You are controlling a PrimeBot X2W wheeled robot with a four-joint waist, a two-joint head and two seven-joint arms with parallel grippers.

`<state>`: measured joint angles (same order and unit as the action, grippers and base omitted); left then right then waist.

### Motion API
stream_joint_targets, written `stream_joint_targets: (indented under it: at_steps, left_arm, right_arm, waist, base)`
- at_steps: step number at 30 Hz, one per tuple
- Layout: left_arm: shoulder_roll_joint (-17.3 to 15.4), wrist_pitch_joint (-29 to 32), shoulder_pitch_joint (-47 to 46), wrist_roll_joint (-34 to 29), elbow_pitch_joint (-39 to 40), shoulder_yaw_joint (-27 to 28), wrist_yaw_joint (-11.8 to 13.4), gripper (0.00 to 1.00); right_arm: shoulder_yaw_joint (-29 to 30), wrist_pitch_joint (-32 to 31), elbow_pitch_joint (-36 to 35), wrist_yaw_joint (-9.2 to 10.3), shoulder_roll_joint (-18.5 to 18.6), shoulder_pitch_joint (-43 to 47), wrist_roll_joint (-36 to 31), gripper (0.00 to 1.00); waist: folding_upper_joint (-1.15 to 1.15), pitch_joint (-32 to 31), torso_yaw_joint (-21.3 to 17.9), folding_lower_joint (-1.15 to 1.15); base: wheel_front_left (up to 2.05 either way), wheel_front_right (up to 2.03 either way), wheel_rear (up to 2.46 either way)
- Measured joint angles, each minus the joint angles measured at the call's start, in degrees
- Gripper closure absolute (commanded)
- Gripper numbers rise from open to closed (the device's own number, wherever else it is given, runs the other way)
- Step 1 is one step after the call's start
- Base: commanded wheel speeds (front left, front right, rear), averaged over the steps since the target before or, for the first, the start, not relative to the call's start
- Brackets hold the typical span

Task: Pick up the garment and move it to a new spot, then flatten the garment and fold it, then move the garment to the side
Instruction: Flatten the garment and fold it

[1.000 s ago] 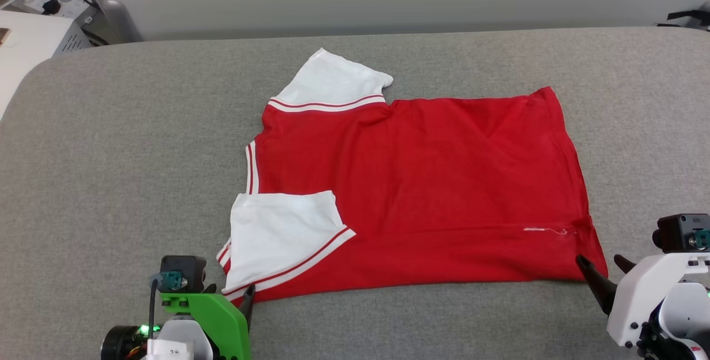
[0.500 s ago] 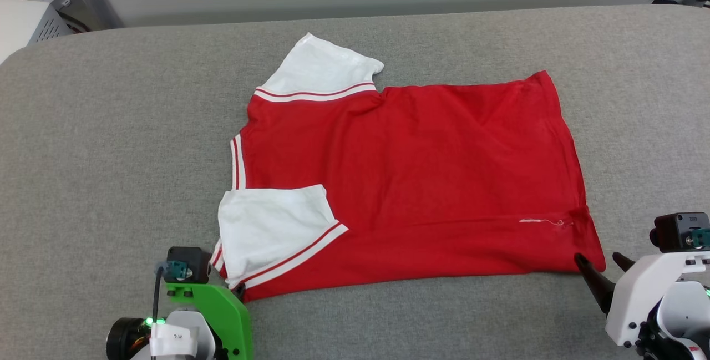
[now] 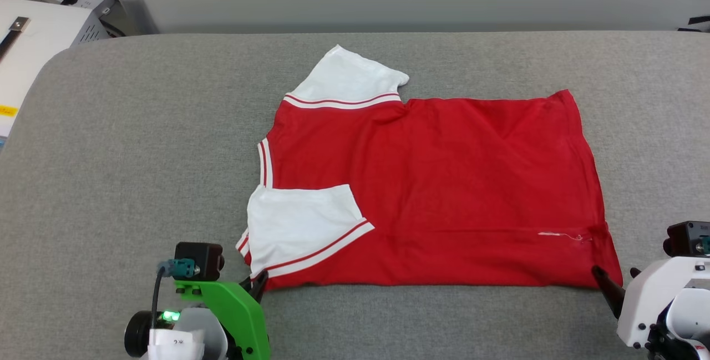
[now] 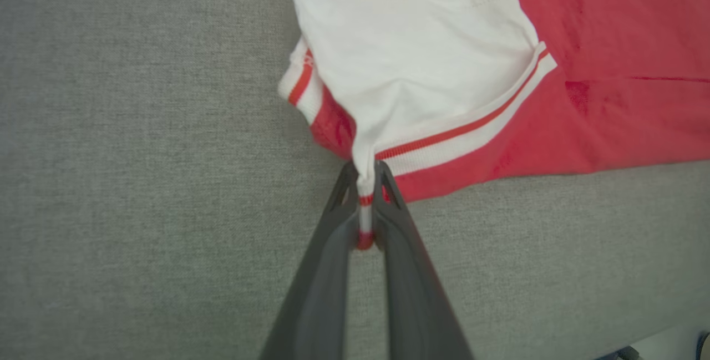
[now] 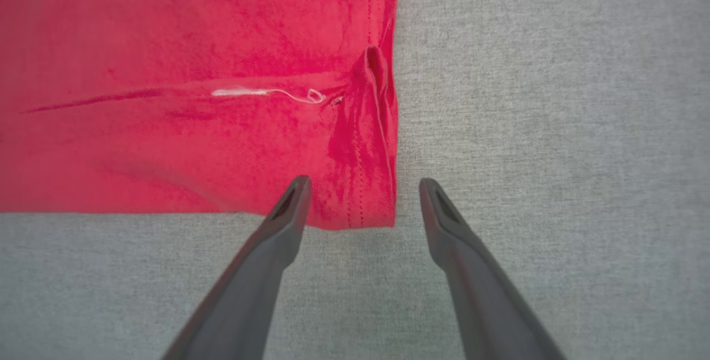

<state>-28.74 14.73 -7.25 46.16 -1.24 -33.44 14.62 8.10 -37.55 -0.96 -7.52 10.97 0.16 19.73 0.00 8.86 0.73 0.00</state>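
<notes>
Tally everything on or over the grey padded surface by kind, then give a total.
Garments: 1, the red jersey, lying flat.
Grippers: 2, the left gripper with jaws shut on the jersey's sleeve-seam corner, and the right gripper with jaws open at the hem corner.
Total: 3

The garment (image 3: 444, 182) is soft, matt jersey cloth with ribbed striped trim (image 4: 466, 132), the grey cover (image 3: 138, 155) beneath is coarse-woven, matt fabric, and the right gripper (image 5: 364, 182) has smooth, dark, matt plastic fingers (image 5: 266, 260).
</notes>
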Motion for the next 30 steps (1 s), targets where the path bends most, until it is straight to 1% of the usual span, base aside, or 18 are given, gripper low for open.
stream_joint_targets:
  at_steps: [6,10,14,15,16,17,18,24,30]
  left_arm:
    - [-1.0,0.4,0.1,-0.2,5.2,0.0,0.6,1.0]
    - [-1.2,0.5,0.1,-0.3,6.9,0.0,0.8,1.0]
    - [-1.3,0.5,0.1,-0.8,7.3,-0.4,0.8,1.0]
    - [-1.3,0.5,0.1,-0.9,7.3,-0.5,0.8,1.0]
    - [-1.3,0.5,0.1,-0.9,7.3,-0.5,0.8,1.0]
    - [-1.3,0.5,0.1,-0.9,7.2,-0.5,0.8,1.0]
    - [-1.3,0.5,0.1,-0.9,7.2,-0.5,0.8,1.0]
    - [-1.6,1.0,0.2,-0.8,5.5,-0.8,0.8,1.0]
    - [-1.8,1.5,1.6,0.0,4.0,-1.5,0.7,1.0]
  right_arm:
    - [1.5,0.0,4.4,0.0,-0.9,-2.9,-1.6,0.0]
    - [2.4,0.0,8.2,0.0,-1.5,-4.0,-3.1,0.0]
    - [2.8,0.3,10.4,-0.01,-1.7,-5.0,-4.1,0.0]
    - [2.7,0.3,11.1,-0.01,-1.7,-5.0,-4.1,0.12]
    - [2.6,0.3,11.6,-0.01,-1.7,-5.0,-4.0,0.69]
    - [2.6,0.3,11.9,0.0,-1.8,-5.1,-3.8,0.96]
    - [2.5,0.3,12.0,0.0,-1.8,-5.1,-3.7,1.0]
    - [2.1,0.7,13.4,-0.01,-1.4,-5.4,-2.8,1.0]
    - [2.8,-0.1,12.6,-0.01,-1.2,-4.4,-2.0,1.0]
  waist:
    - [0.0,1.0,1.5,0.0]
    - [0.0,2.1,2.2,0.0]
    - [0.0,2.9,2.6,0.0]
    - [0.0,3.1,2.7,0.0]
    - [0.0,3.3,2.8,0.0]
    - [0.0,3.4,2.9,0.0]
    - [0.0,3.4,2.9,0.0]
    - [0.0,2.0,2.7,0.0]
    - [0.0,-0.8,2.6,0.0]
  base:
    - [0.0,0.0,0.0]
    - [0.0,0.0,0.0]
    - [0.0,0.0,0.0]
    - [0.0,0.0,0.0]
    - [0.0,0.0,0.0]
    - [0.0,0.0,0.0]
    - [0.0,0.0,0.0]
    - [0.0,0.0,0.0]
    - [0.0,0.0,0.0]
